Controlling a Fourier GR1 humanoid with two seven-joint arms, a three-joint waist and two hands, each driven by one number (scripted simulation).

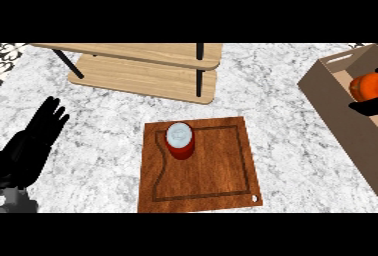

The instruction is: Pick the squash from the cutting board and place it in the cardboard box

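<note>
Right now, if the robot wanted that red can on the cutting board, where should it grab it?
Probably round the red can's upright side wall, below its pale lid, coming from the left, where the open left hand rests. The cutting board around it looks bare.

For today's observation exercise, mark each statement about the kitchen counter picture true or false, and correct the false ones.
1. The squash lies on the cutting board. False: it is inside the cardboard box.
2. A red can stands on the cutting board. True.
3. The left hand rests open at the view's left. True.
4. The cardboard box is at the view's left edge. False: it is at the right edge.
5. A wooden shelf stands beyond the cutting board. True.
</note>
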